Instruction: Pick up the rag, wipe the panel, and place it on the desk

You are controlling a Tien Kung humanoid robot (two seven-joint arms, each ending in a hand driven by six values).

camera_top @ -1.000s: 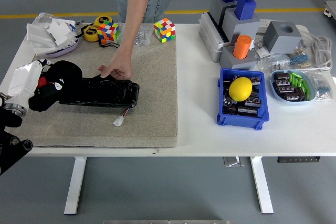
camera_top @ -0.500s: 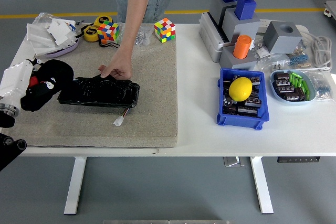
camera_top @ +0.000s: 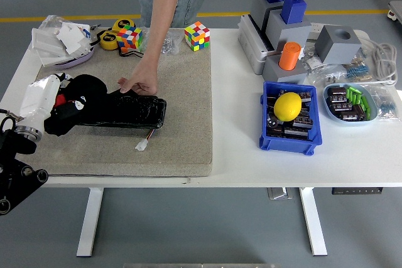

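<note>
Head view: my left hand grips the black rag on the panel near the table's left edge; a person's hand steadies the panel.

Left hand in from the left edge, fingers closed on a black rag, pressing it onto the left end of the black panel. Panel lies flat on a beige mat covering the left half of the white table. Person at the far side; their hand rests on the panel's far edge. Small white connector on the mat just in front of the panel. Two Rubik's cubes at the mat's far edge. Right side: blue bin holding a yellow lemon, grey fixture with orange cylinder.
</note>
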